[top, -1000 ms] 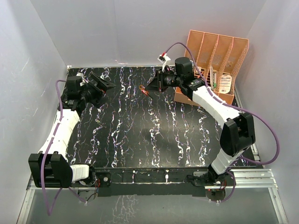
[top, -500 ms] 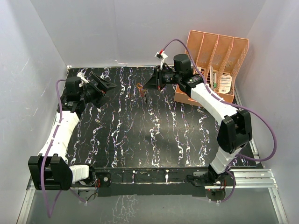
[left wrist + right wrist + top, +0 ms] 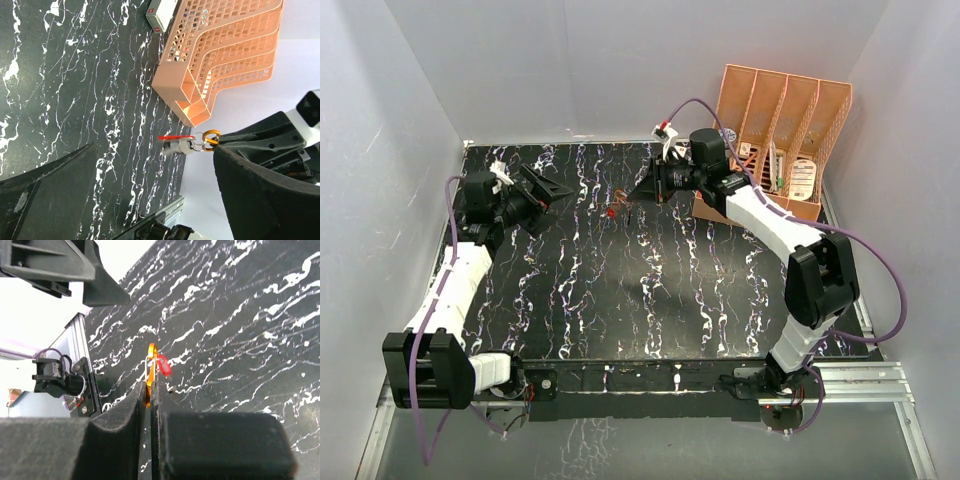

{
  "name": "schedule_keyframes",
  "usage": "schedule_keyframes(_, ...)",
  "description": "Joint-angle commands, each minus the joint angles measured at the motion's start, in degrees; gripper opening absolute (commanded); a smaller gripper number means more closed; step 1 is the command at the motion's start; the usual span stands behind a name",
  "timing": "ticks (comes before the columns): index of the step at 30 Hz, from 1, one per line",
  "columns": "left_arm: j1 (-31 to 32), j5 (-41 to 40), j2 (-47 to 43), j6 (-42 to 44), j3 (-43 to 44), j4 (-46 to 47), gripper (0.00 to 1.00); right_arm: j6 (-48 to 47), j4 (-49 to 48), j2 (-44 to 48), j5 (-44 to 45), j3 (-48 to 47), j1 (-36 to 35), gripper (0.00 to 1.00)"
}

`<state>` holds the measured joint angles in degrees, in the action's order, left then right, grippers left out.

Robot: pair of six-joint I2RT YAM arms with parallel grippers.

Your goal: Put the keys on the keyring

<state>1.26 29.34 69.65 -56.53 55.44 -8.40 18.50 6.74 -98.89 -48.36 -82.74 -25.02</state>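
Pinching the small thin orange-gold wire keyring [image 3: 151, 371] edge-on between its two black fingers, the right gripper [image 3: 642, 190] holds the loop in the air above the black, white-veined marble-patterned table [image 3: 620, 290], to the left of the large orange slotted file rack [image 3: 783, 125]. From the ring hang the keys [image 3: 163, 365], a tiny piece with a bright red rectangular plastic head, joined to the loop by a small silver link; the wrist view of the left arm shows the red head [image 3: 175, 137] and a greyish metal part dangling beside the orange loop [image 3: 211, 135], clear of the tabletop. In the overhead view the red speck [image 3: 611, 213] sits just left of the right gripper's tips, well left of the rack's near corner. The left gripper [image 3: 552, 187] hovers further left of the rack, across the table from the ring, its two dark fingers spread wide apart with nothing between them. A small white rectangular box [image 3: 161, 12] lies on the table just beside the rack's left side. Papers or cards stand in the rack's slots.
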Motion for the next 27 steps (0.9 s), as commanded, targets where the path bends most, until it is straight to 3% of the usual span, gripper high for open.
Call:
schedule_keyframes(1, -0.3, 2.4, -1.5, 0.5, -2.6, 3.4, 0.99, 0.8, -6.7, -0.5, -0.1, 3.5, -0.2, 0.00)
schedule_keyframes(16, -0.2, 3.3, 1.2, 1.5, -4.5, 4.5, 0.99, 4.4, -13.5, -8.7, 8.0, 7.9, -8.2, 0.00)
schedule_keyframes(27, -0.3, 3.4, 2.6, 2.3, -4.7, 4.5, 0.99, 6.5, -13.9, -15.1, 15.7, 6.8, -7.5, 0.00)
